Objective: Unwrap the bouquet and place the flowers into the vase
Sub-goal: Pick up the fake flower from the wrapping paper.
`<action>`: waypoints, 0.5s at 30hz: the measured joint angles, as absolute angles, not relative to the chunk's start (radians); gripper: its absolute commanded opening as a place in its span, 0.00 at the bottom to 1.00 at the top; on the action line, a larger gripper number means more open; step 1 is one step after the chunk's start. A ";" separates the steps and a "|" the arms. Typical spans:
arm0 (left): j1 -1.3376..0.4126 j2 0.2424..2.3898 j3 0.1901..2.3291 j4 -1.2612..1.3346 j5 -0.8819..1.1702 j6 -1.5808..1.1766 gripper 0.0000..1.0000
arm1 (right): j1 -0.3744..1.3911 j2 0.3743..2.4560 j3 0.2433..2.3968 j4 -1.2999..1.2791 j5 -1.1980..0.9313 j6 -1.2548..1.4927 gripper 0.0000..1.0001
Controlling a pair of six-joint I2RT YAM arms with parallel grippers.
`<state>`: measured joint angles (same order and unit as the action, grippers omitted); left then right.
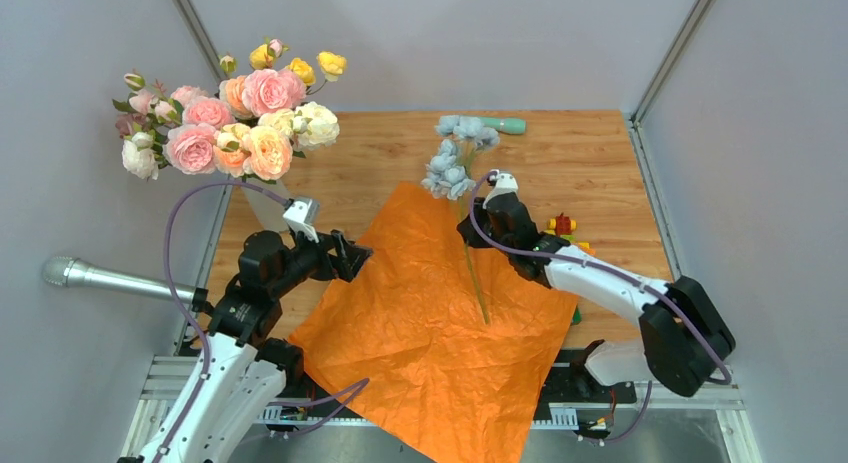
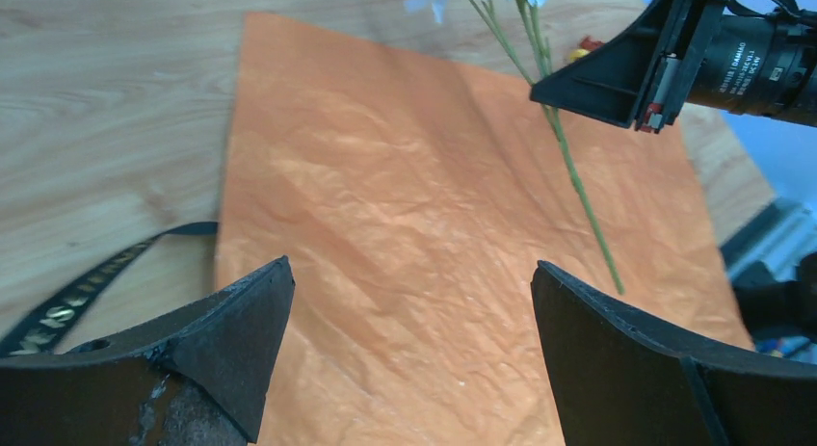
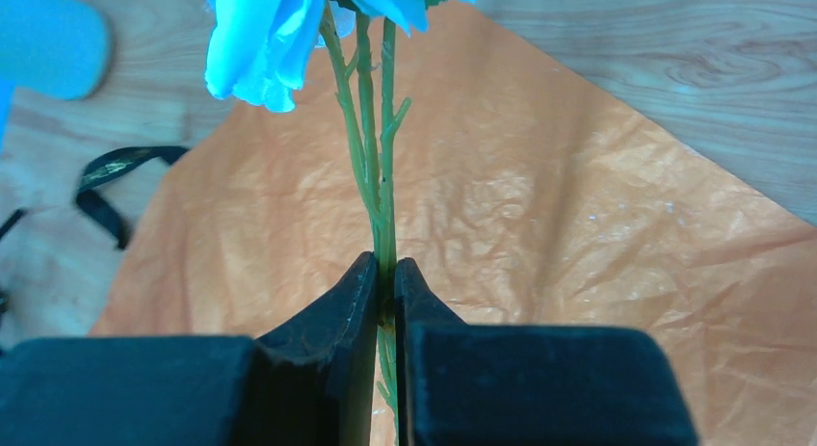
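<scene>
The right pincer (image 3: 383,273) is clamped on the stem (image 3: 376,186) of the pale blue flowers (image 1: 452,163), its long axis running up-frame over the paper (image 1: 420,328). The vase (image 1: 263,205), seemingly half hidden under blooms (image 1: 230,123), stands upper left, nearer the wide-open left pincer (image 2: 412,282).

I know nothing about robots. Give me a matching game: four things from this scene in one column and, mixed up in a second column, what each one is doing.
Things
1. left hand
2. right hand
3. orange paper
4. pink and yellow flowers

States
A. spread flat on the table
B. clamped on the stem of the pale blue flower
C. standing upright at the far left
D. open wide, holding nothing

Pairs: 1-D, 2-B, 3-A, 4-C
</scene>
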<state>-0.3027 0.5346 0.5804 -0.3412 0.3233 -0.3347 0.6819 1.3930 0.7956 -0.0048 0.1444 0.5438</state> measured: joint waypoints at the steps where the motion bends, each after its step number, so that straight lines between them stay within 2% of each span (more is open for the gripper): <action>1: -0.318 0.531 0.573 -0.334 0.326 -0.354 0.99 | 0.688 1.366 0.778 0.009 0.136 0.540 0.00; 9: -0.505 0.515 0.517 -0.180 0.299 -0.554 0.98 | 0.754 1.123 0.611 0.181 0.038 0.517 0.00; 15: -0.656 0.550 0.480 -0.039 0.231 -0.669 0.98 | 0.824 1.031 0.529 0.306 -0.034 0.517 0.00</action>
<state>-0.6563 0.5503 0.4801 -0.0387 0.2314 -0.6693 0.8238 1.0313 0.5285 0.3061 -0.0338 0.5171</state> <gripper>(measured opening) 0.985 0.090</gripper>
